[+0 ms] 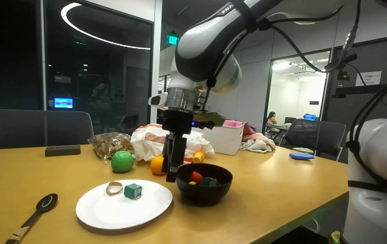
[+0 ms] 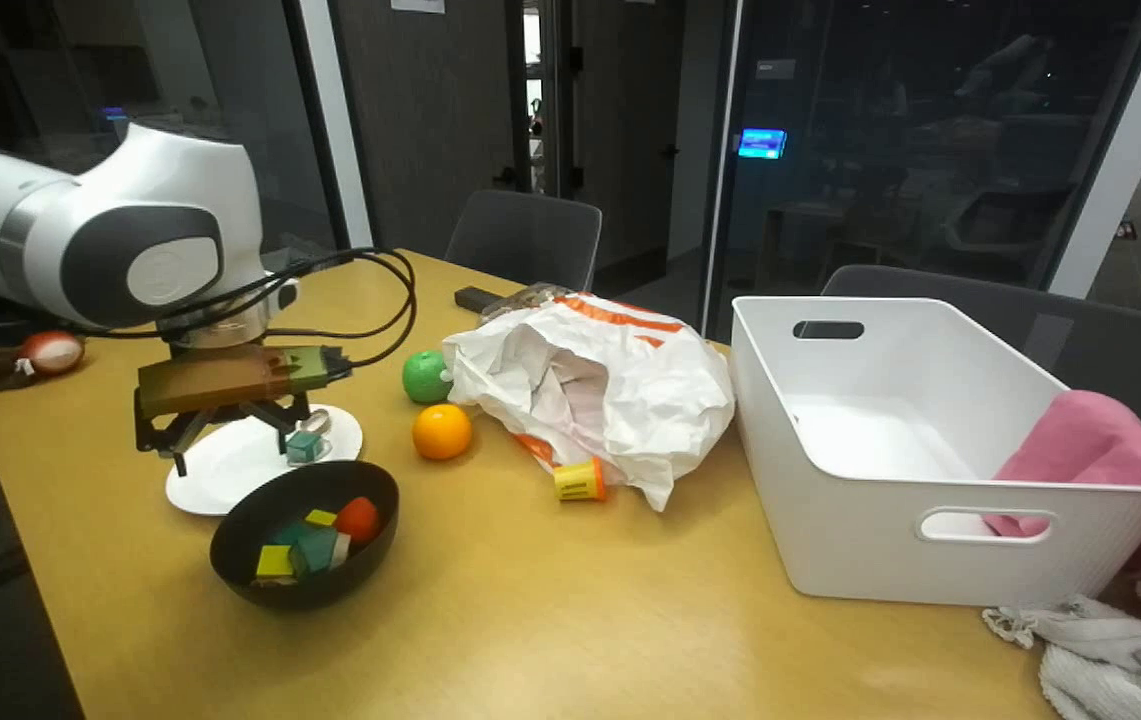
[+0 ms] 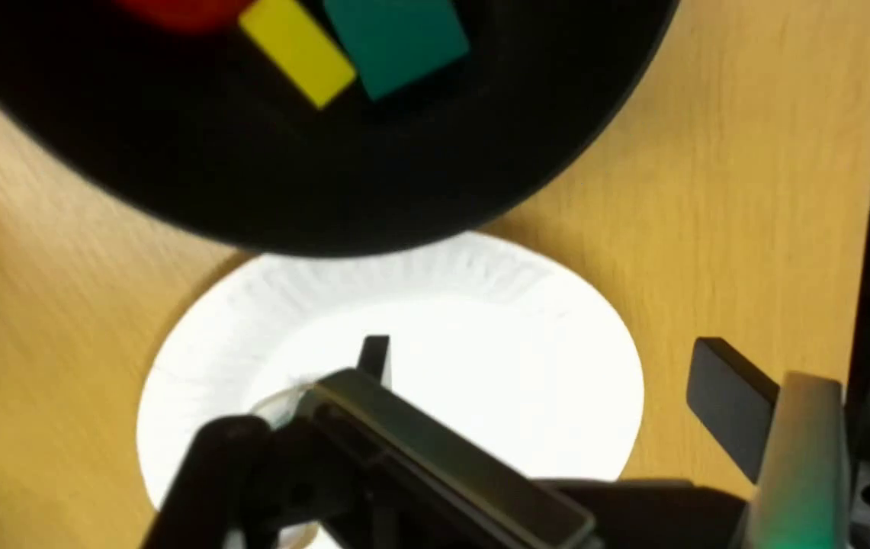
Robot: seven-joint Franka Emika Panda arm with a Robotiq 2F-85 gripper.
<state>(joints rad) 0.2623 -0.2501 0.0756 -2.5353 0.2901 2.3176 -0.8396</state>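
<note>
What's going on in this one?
A robot arm has its end effector open and holding nothing, hanging near a black bowl and a white plate on a table. The bowl contains yellow blocks, teal blocks and a red piece. Another teal block and a tan ring-like piece sit on the plate. A green fruit and an orange stand close by.

In an exterior view, the white-and-dark arm (image 1: 207, 51) slopes in from the upper right, bends, and drops to the wrist (image 1: 181, 98). Below it the gripper (image 2: 233, 453) points downward, spread wide; the wrist view shows its dark fingers (image 3: 728, 408) well apart on either side of the gap.
</note>
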